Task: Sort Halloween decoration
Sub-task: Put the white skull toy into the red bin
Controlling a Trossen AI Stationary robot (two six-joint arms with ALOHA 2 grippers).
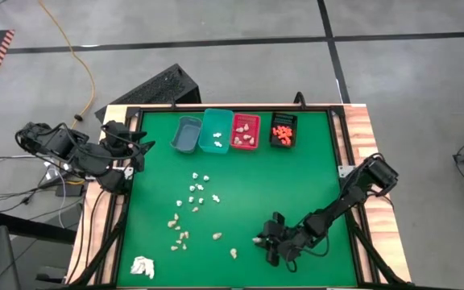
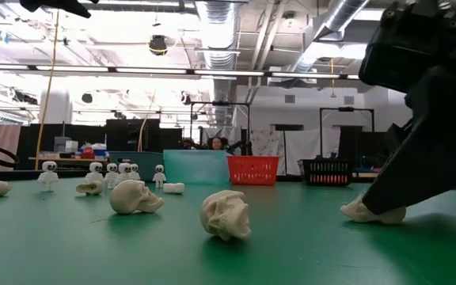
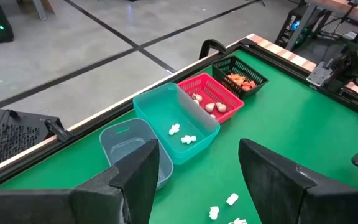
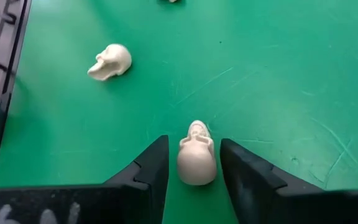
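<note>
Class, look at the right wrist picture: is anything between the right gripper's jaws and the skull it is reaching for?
Nothing visible. The beige skull lies on the green mat between the open jaws of the right gripper.

Table: green mat [image 1: 296, 185] inside a wooden frame.
Bins: four in a row along the far edge — grey bin [image 1: 186, 134], teal bin [image 1: 217, 130], red bin [image 1: 245, 132], black bin [image 1: 283, 130].
Bin contents: white bits in the teal, pale pieces in the red, orange pieces in the black.
Loose pieces: small white figures [image 1: 198, 190] mid-table, tan skulls [image 1: 179, 234] nearer the front.
Wad: white papery wad [image 1: 142, 267] at the front left corner.
Left gripper [image 1: 139, 149]: over the mat's left edge, near the grey bin.
Right gripper [image 1: 266, 238]: low at the front — a pale skull [image 1: 257, 239] at its tip.
</note>
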